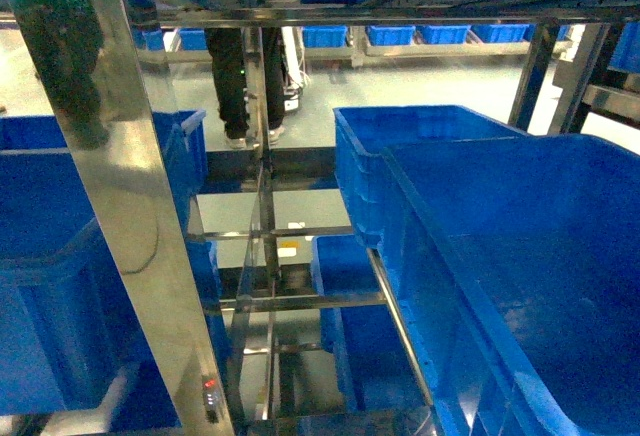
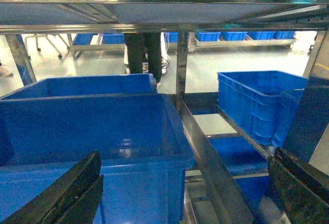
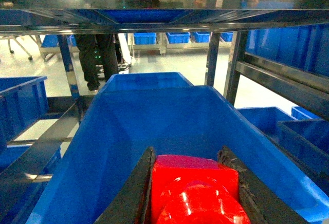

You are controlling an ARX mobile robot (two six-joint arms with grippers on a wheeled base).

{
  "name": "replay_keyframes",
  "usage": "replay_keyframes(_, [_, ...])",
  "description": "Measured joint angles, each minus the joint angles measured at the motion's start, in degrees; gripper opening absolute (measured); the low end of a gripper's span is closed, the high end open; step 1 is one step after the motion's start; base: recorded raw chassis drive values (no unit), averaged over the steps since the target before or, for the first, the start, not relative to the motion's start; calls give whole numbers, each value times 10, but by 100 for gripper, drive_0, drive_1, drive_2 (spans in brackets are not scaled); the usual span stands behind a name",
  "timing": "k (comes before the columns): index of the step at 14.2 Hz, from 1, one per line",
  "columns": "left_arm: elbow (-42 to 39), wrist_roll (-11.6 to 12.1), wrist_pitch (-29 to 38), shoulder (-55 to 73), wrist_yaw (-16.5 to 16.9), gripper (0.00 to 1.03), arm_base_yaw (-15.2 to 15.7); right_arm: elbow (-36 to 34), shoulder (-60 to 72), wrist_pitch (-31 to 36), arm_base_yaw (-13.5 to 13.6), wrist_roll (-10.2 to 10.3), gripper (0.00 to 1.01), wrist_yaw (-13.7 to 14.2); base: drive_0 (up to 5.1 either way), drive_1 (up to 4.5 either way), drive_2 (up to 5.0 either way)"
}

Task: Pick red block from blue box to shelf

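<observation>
The red block (image 3: 195, 193), glossy with a round stud facing the camera, fills the gap between the dark fingers of my right gripper (image 3: 187, 154), which is shut on it. It hangs over the inside of a dark blue crate (image 3: 154, 116) on the shelf (image 3: 154, 28). In the left wrist view my left gripper (image 2: 185, 157) stands open with nothing between its fingers, in front of another dark blue crate (image 2: 87, 121). The shelf's shiny steel post (image 1: 130, 206) and rails fill the head view, where neither gripper shows. Blue boxes are in view.
Dark blue ribbed crates (image 1: 520, 236) sit on the shelf tiers at left and right, with an open gap of rails (image 1: 280, 301) between them. A person's legs (image 1: 240, 76) stand behind the shelf. An upper tier (image 2: 164, 13) runs close overhead.
</observation>
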Motion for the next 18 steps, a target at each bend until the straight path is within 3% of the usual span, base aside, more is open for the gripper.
replay_keyframes(18, [0, 0, 0, 0, 0, 98, 0, 0, 0, 0, 0, 0, 28, 0, 0, 0, 0])
